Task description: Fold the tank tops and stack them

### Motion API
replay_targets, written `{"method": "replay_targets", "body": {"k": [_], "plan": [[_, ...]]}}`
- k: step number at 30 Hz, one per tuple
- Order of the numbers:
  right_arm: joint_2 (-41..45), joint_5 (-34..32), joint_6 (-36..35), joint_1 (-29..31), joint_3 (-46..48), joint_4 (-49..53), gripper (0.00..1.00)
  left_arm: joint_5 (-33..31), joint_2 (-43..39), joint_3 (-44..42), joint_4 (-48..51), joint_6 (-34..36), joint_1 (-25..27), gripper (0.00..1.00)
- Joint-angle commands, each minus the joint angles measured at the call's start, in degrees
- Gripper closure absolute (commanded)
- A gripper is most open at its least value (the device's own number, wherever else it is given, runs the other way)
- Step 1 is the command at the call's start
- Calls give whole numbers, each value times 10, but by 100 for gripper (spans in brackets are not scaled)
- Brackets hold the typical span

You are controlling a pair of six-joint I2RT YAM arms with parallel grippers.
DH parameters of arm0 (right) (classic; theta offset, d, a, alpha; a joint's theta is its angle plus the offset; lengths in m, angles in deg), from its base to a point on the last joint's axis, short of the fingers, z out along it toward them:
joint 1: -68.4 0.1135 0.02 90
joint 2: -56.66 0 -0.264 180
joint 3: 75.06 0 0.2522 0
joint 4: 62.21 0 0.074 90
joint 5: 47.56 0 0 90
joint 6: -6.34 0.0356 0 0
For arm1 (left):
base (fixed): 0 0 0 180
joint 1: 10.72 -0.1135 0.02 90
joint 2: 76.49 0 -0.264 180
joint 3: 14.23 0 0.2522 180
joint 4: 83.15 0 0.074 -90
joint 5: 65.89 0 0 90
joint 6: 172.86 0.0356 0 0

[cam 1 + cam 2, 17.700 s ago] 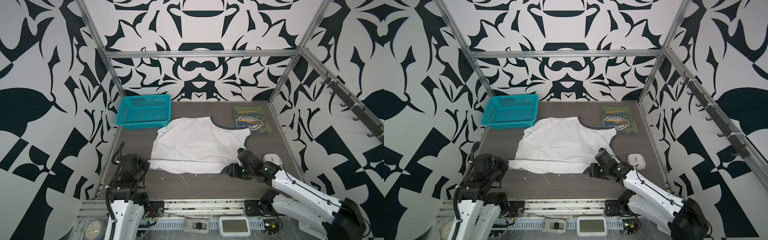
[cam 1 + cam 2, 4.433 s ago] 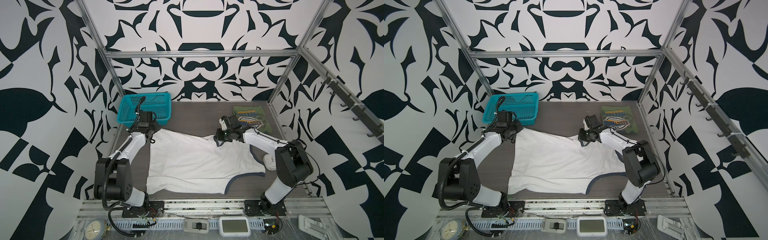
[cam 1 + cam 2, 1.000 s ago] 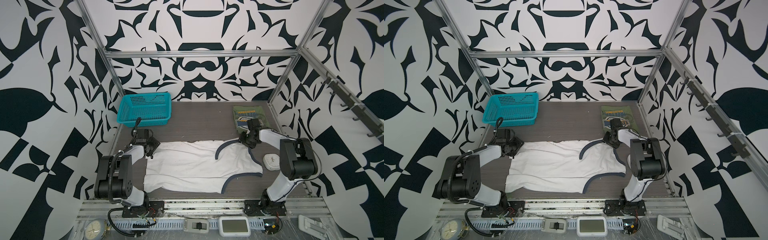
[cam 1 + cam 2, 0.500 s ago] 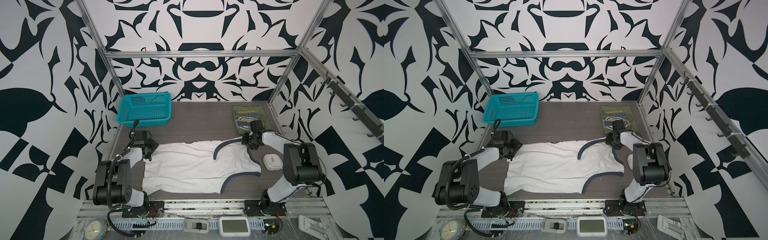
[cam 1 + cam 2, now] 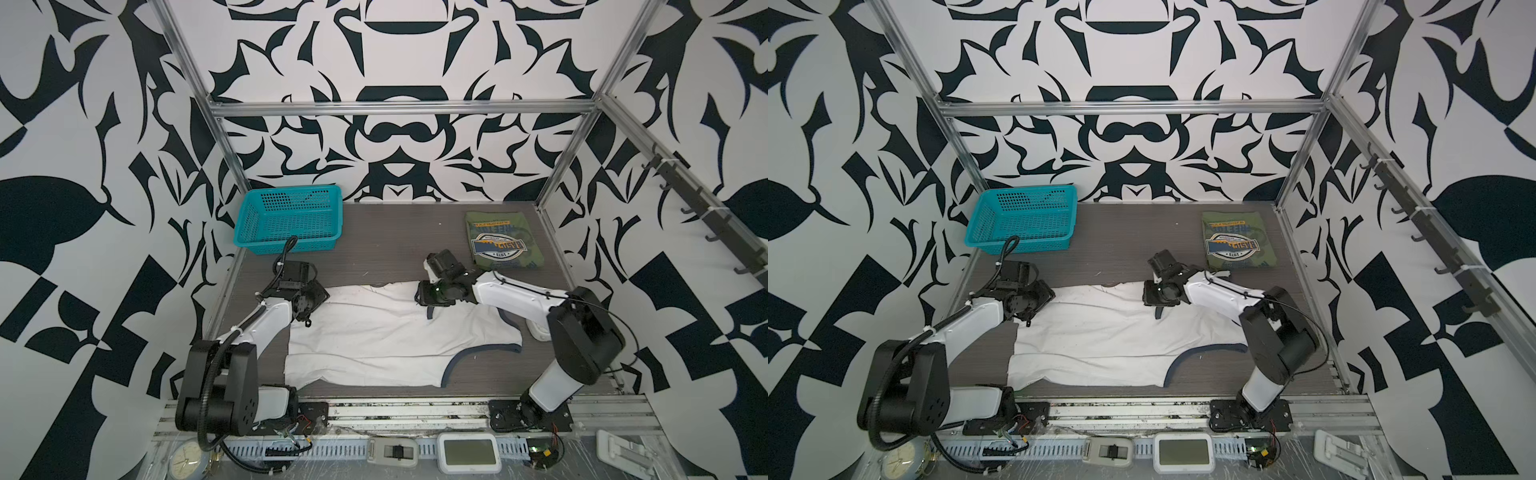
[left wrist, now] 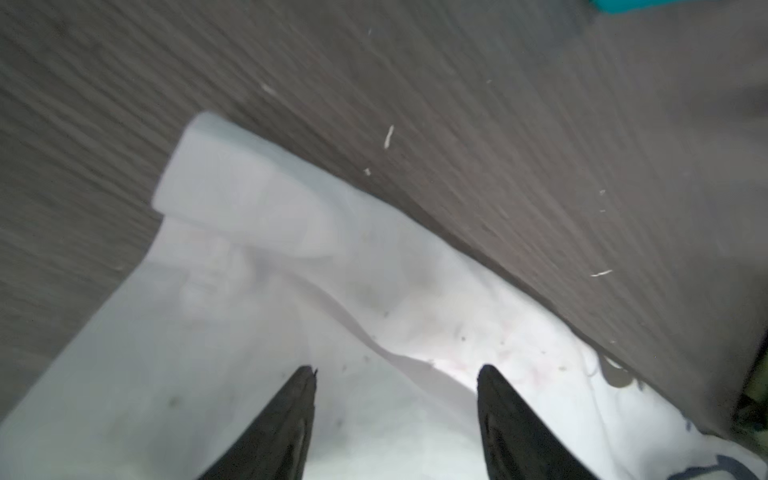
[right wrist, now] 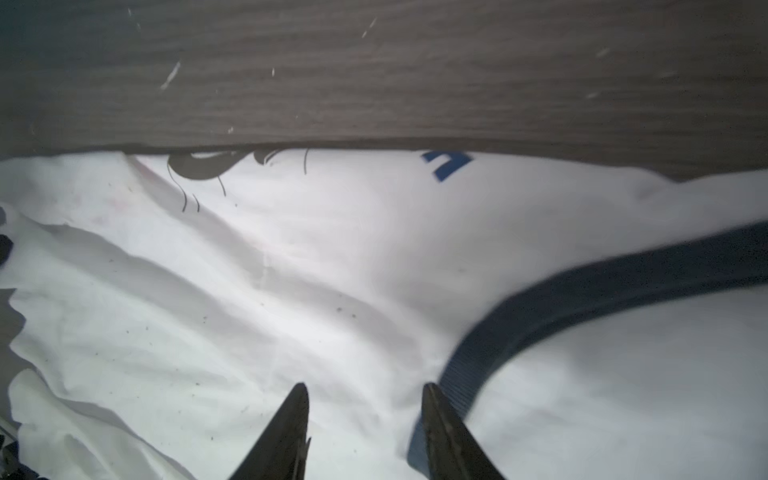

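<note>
Grey tabletop [image 5: 395, 241] bears the white tank top [image 5: 374, 336]; only wrist views show left fingers [image 6: 286, 424] and right fingers [image 7: 282, 436] apart.

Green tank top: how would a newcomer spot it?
On the dark table, look to the far right corner by the back wall. The olive green tank top lies there, a folded rectangle, badge print up; the white tank top is spread out nearer the front.

Both wrist views are motion-blurred, and the white shirt [image 6: 249, 353] runs past their edges. The basket [image 6: 631, 2] shows only as a teal sliver at the left wrist view's edge. In a top view the right arm [image 5: 515, 297] half hides a small white object [image 5: 537, 332].
</note>
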Motion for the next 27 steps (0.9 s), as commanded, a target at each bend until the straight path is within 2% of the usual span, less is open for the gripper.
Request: {"method": "replay_targets", "body": {"k": [1, 5, 8, 13, 19, 23, 27], "plan": [[-35, 5, 2, -1, -44, -3, 54, 5, 30, -4, -9, 4, -6, 35], [-92, -28, -13, -10, -82, 26, 54, 8, 69, -4, -39, 1, -29, 35], [-122, -43, -14, -40, -94, 34, 55, 28, 95, -7, -67, -5, -55, 36], [-169, -23, -15, -109, -114, 18, 56, 42, 138, 16, -90, -8, -68, 36], [-231, -1, -46, -152, -203, 17, 56, 74, 186, 66, -101, -5, -68, 34], [-226, -12, -70, -160, -259, 57, 55, 57, 149, 99, -43, 15, -68, 32], [-137, -26, -83, -145, -226, 89, 49, -1, 40, 87, 43, 25, -68, 30]]}}
